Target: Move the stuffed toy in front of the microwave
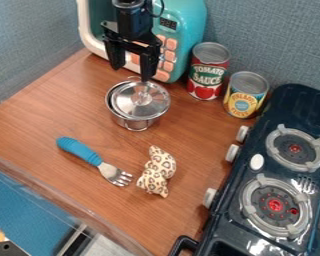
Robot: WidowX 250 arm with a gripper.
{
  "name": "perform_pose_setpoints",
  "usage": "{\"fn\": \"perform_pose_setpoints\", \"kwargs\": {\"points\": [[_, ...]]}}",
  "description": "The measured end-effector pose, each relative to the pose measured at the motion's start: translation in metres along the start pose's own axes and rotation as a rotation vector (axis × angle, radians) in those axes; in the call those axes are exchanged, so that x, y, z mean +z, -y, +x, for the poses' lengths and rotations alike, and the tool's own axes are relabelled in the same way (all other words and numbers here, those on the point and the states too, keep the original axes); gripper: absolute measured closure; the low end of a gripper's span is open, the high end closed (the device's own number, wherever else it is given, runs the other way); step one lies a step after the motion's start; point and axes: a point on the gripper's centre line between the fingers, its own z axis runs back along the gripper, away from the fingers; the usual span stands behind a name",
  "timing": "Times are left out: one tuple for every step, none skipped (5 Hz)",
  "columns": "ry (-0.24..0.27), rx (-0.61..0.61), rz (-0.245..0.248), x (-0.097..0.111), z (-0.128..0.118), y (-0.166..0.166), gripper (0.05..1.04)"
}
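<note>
My gripper point(131, 73) hangs open in the upper left, in front of the microwave and just above the back of the lidded metal pot, with nothing held between its fingers. The stuffed toy point(158, 171), cream with dark leopard spots, lies on the wooden counter toward the front, right of the fork's tines and well away from the gripper. The teal toy microwave point(190, 20) stands at the back left, its front partly hidden behind the arm and gripper.
The metal pot point(136, 122) with a shiny lid stands between microwave and toy. A blue-handled fork point(82, 150) lies left of the toy. Right of the microwave are a tomato sauce can point(207, 71) and a yellow can point(245, 94). A dark stove point(289, 111) fills the right side.
</note>
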Motion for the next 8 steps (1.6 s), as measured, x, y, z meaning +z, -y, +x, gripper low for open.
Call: {"fn": "perform_pose_setpoints", "kwargs": {"points": [[-0.031,0.003,-0.009,-0.011,-0.005,0.0,0.084],[-0.072,-0.014,-0.031,-0.025,-0.023,0.009,0.084],[0.041,-0.018,-0.065,0.005,-0.035,0.018,0.084],[0.092,-0.061,-0.09,0.019,-0.056,0.034,0.084],[0.073,-0.169,-0.129,0.013,-0.071,0.068,0.084],[0.053,-0.254,-0.137,-0.002,-0.085,0.092,0.084],[0.029,-0.329,-0.13,-0.024,-0.085,0.107,0.084],[-0.022,-0.351,-0.13,-0.053,-0.087,0.107,0.084]]}}
